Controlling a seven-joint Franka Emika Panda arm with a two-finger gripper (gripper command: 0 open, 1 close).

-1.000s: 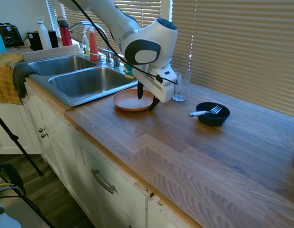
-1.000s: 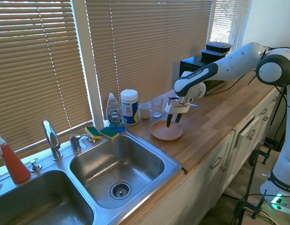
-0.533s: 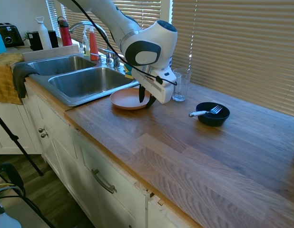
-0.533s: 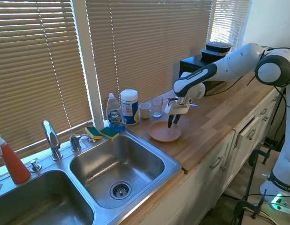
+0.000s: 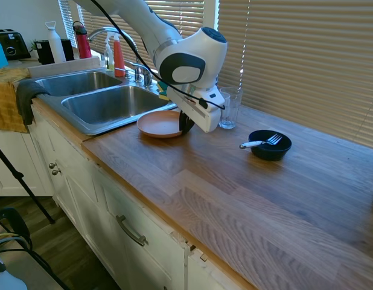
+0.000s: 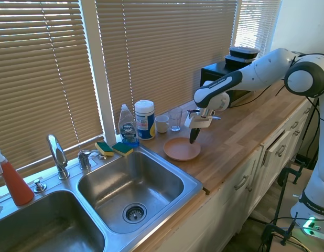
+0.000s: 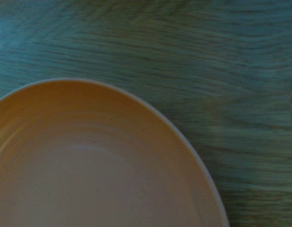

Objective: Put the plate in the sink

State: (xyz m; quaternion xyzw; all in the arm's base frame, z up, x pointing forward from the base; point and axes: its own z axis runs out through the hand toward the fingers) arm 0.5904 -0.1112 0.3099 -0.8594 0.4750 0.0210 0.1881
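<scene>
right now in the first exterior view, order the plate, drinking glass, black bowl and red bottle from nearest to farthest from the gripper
1. The plate: the gripper is at its rim, beside the sink.
2. The drinking glass: just behind the gripper, by the blinds.
3. The black bowl: further along the counter, away from the sink.
4. The red bottle: behind the sink, by the faucet.

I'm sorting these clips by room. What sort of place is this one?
Most likely a home kitchen: a double stainless sink with a faucet, dish soap and sponges behind it, and a wooden countertop over white cabinets.
</scene>
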